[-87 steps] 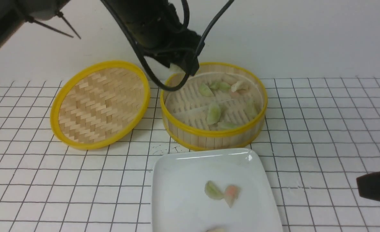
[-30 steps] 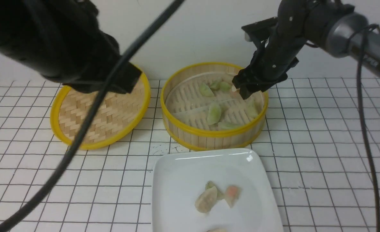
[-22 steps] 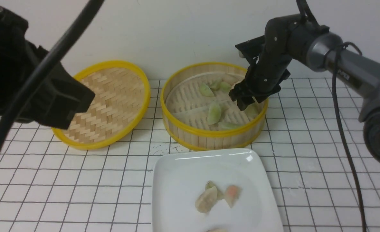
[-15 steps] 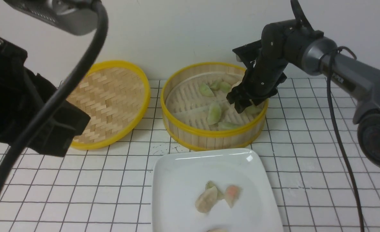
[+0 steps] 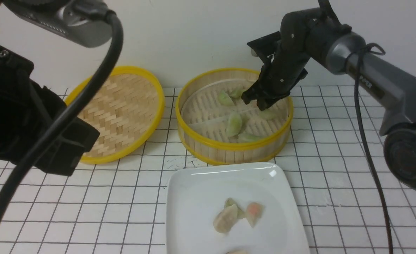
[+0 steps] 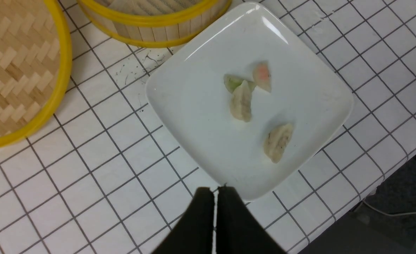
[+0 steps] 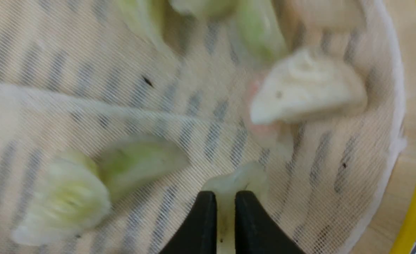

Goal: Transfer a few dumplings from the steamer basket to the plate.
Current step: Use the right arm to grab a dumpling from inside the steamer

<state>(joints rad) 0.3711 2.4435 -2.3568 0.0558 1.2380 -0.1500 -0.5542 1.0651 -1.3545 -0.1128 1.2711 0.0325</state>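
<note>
The right fingers (image 7: 226,204) look nearly closed, with nothing between them, over the steamer basket (image 5: 234,145), though the close view is soft, while the left fingers (image 6: 216,197) are closed above the bench (image 6: 98,165).

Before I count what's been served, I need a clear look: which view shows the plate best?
The left wrist view: the whole plate appears, with four dumplings on it. The front view cuts off its near part; the right wrist view doesn't show it.
</note>
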